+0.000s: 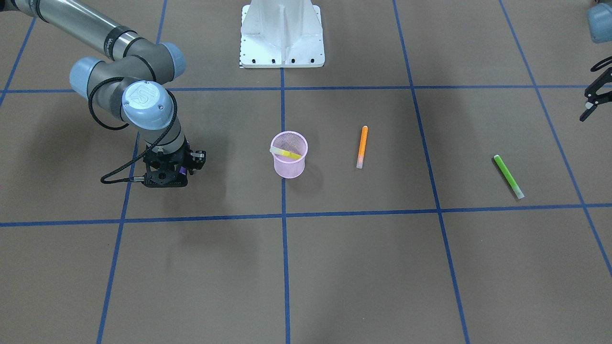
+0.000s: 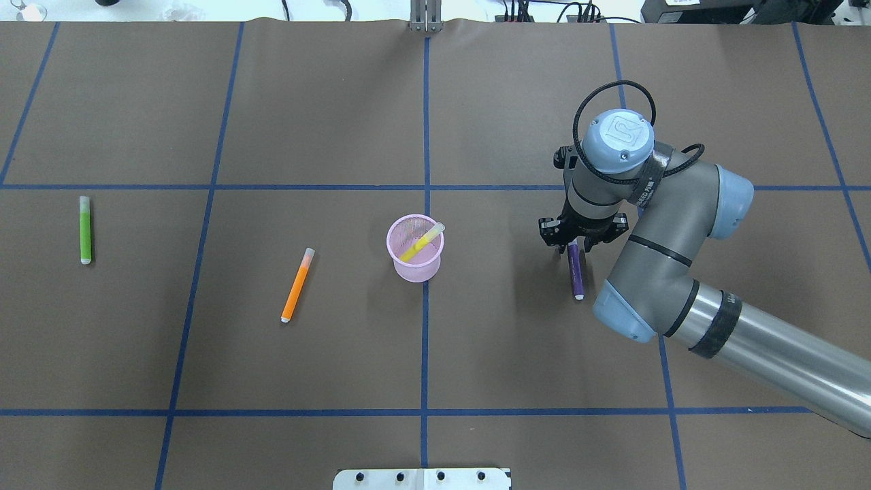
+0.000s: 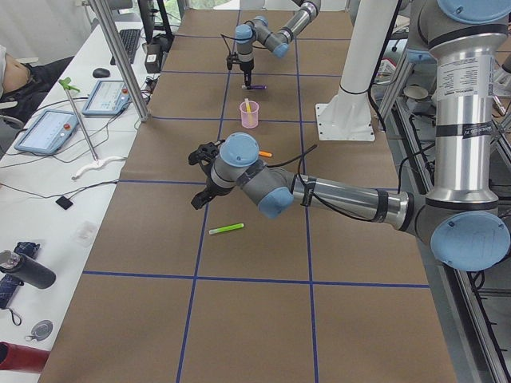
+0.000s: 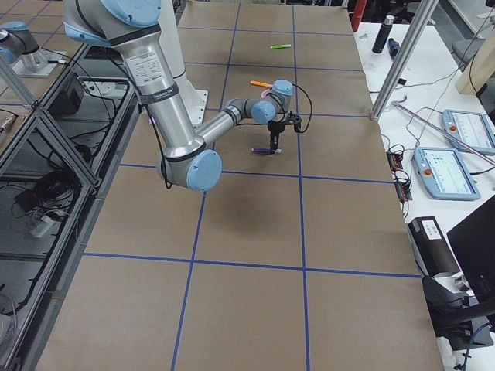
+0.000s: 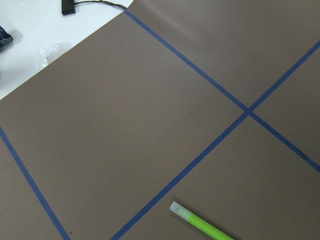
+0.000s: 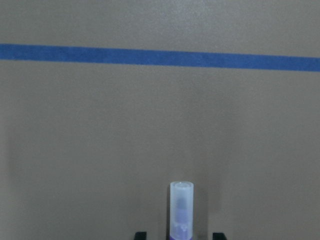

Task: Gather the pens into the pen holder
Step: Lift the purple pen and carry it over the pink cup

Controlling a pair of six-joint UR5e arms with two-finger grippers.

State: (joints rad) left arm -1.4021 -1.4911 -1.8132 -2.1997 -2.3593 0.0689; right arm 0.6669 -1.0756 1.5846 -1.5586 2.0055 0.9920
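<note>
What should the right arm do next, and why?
Probably close the right pincer on the slim purple pen: it lies flat between the open jaws, while the pink wire-mesh cup holds only the yellow pen.

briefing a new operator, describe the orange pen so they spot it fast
On the table, find the pink mesh pen holder on the middle blue line. On the robot's left of it the orange pen lies flat, slanted. It is the only orange one, between the holder and the green pen.
</note>
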